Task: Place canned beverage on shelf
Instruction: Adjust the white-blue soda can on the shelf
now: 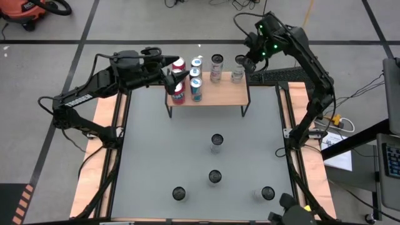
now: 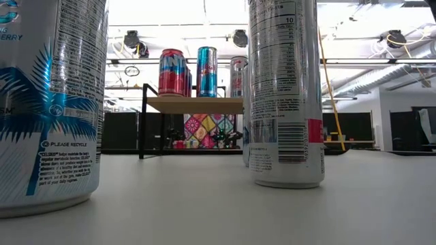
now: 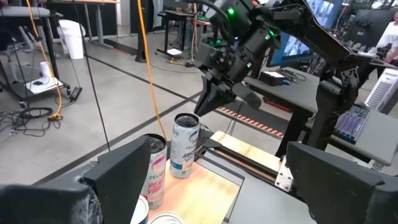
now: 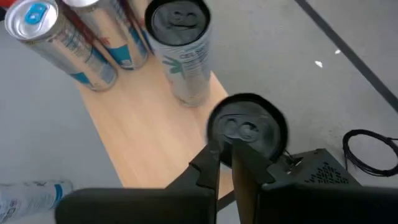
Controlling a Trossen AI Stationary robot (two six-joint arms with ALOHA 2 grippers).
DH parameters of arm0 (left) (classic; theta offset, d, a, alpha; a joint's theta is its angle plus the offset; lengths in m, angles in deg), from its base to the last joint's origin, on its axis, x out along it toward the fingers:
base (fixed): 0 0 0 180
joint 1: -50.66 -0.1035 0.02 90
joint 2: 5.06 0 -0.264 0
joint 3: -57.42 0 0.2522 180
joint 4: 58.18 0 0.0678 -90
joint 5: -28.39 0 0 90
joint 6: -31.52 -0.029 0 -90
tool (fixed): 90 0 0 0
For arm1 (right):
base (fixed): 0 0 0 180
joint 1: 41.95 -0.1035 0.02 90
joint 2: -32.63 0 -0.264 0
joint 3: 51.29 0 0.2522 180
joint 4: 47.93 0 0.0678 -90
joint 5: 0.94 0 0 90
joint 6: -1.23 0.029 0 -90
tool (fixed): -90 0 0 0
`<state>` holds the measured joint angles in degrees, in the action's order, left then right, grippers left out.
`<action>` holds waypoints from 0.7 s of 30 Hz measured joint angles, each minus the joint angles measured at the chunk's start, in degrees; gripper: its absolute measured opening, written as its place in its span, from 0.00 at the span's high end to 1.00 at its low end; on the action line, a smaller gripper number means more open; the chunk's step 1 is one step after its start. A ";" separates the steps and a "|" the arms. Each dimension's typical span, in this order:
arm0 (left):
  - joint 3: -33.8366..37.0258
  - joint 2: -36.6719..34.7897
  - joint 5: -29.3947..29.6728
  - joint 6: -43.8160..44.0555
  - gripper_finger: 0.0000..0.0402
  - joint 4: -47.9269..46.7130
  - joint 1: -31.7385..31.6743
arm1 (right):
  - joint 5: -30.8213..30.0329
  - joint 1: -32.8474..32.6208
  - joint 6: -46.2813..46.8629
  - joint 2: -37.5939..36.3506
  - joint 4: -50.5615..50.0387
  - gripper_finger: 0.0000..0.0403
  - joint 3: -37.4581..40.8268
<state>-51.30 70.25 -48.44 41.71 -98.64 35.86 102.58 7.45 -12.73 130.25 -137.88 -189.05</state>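
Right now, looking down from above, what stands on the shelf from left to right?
Red cans → blue cans → dark-topped can → last can, under the right gripper.

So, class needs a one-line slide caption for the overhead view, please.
Both grippers, left and right, at the can-lined shelf; four cans wait.

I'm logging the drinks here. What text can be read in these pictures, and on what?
"PLEASE RECYCLE": near left can, low view.
"...ERRY": same can, top edge, cut off.
"10": nutrition panel of the near middle can.
"CELS...": cans on the shelf, red-label can and teal-label can, left wrist view.
Fine print, barcode digits: too small.
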 joint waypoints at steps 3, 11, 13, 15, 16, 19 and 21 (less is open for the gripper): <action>0.00 0.00 -0.09 -0.01 0.07 -0.02 0.36 | -0.25 1.14 -0.28 -0.09 0.26 0.97 0.07; 0.00 0.00 0.02 0.00 0.07 0.00 1.53 | -0.03 2.43 -0.07 0.74 1.86 0.97 1.55; 0.00 0.00 0.31 0.00 0.07 0.00 1.80 | 0.00 2.39 -0.30 1.29 1.55 0.97 1.62; 0.00 0.00 0.37 0.02 0.07 0.00 1.85 | 0.00 2.37 -0.48 1.74 1.85 0.97 1.62; 0.00 0.00 0.37 0.04 0.07 0.00 1.82 | 0.02 2.37 -0.50 1.87 1.97 0.97 1.62; 0.00 0.00 0.41 0.02 0.07 0.00 1.82 | 0.16 2.29 -0.57 2.30 2.34 0.97 1.62; 0.00 0.00 0.43 0.04 0.07 0.00 1.82 | 0.24 2.28 -0.45 2.45 2.59 0.97 1.60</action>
<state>-51.30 70.25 -48.00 41.76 -98.64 37.68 102.82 9.73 -13.18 132.70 -135.29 -187.46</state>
